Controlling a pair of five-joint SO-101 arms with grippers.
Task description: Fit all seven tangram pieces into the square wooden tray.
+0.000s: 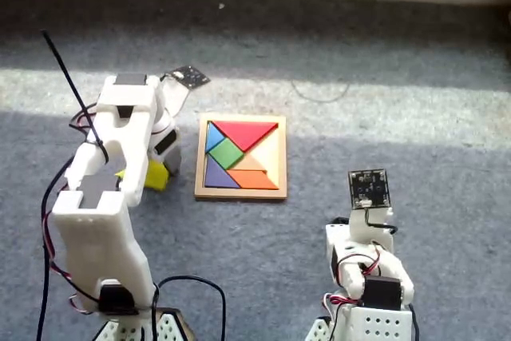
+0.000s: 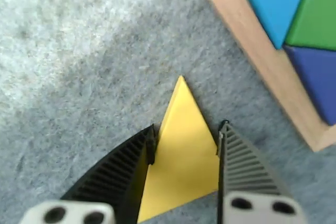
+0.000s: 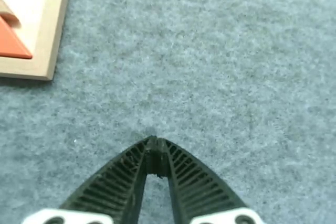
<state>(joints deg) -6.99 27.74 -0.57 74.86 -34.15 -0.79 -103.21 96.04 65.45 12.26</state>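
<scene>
Left gripper (image 2: 187, 129): you had it closed on the yellow triangle (image 2: 181, 156), one fingertip on each slanted edge, low over the grey carpet (image 2: 79, 51).
Grip, how to do it well: the pinch sat on converging edges, so the piece could have squirted forward. You probably needed firm pressure and a level, unhurried lift.
Carry, how to do it well: you would have done best to clear the rim fully and then turn the wrist before lowering, not while lowering.
Yellow triangle, place: it was just beside the square wooden tray (image 1: 239, 194), outside its left rim, mostly under the arm in the high view.
Yellow triangle, pointing: its apex pointed straight out from between the fingers, away from the wrist, passing beside the tray rim (image 2: 252, 51) at a slant rather than aiming into it.
Yellow triangle, long axis: the apex-to-base line ran along the gripper's own line. The base was in view back between the fingers.
Tray contents: the red triangle (image 1: 243, 133), green square (image 1: 227, 153) and other coloured pieces lay flat inside.
Open slot: the pale bare wood (image 1: 271, 156) along the right side looked like the gap left, so the piece seemed to need a rotation to match it.
Right gripper (image 3: 156, 145): you had it closed on nothing, above the carpet, right of the tray's corner (image 3: 50, 51).
</scene>
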